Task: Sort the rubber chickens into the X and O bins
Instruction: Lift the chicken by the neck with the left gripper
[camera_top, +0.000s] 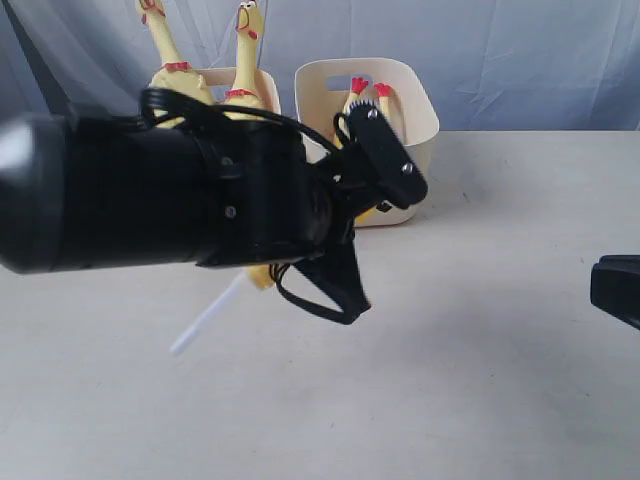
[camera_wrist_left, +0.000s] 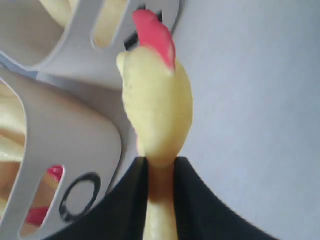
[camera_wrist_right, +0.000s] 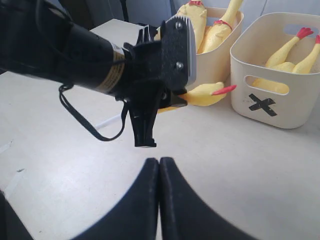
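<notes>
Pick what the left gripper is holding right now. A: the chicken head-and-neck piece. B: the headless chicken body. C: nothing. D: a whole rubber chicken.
A: the left gripper is clamped on the neck of the chicken head-and-neck piece, with its red comb showing and its white stick sticking out below the arm.

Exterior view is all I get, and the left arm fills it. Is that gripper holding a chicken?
Observer: Yes. The left wrist view shows the left gripper, jaws shut on the neck of the head-and-neck chicken, with the red comb pointing away.
Operator: Which bin carries the X?
Observer: The right wrist view shows a black X on the front wall of the X bin, the right-hand one in your view.
Operator: And my other arm?
Observer: The right gripper has its jaws shut with nothing between them, above the table.
</notes>
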